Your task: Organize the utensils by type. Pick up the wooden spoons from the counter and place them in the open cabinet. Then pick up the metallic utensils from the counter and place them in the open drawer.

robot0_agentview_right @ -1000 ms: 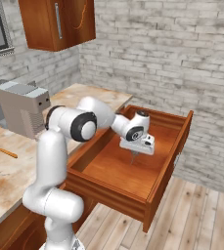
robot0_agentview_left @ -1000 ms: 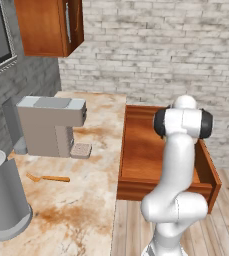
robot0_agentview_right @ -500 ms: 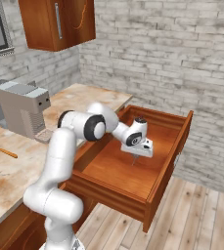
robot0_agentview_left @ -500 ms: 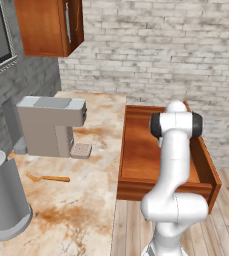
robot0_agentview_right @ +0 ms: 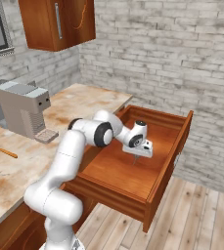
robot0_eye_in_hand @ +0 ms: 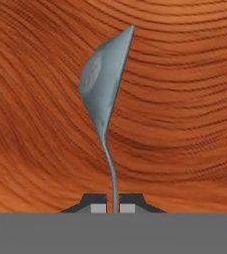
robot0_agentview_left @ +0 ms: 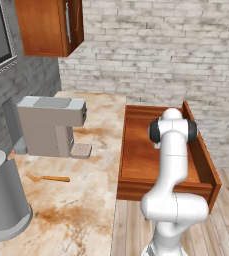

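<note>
End effector (robot0_eye_in_hand: 113,208) grips metal spoon (robot0_eye_in_hand: 102,89) over drawer (robot0_agentview_right: 177,141) btm.

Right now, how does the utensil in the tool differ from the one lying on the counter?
The thin silvery-grey metal spoon is pinched by its handle in the shut tool over the reddish-brown wooden drawer; the light orange-brown wooden utensil lies loose on the beige marbled stone counter. The metal spoon is held roughly level above the drawer bottom; the wooden one lies flat. Both are slim and long-handled.

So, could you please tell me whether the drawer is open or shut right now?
Open. The drawer is pulled well out from the counter, its wood bottom exposed, and the pincer holds a metal spoon over it.
</note>
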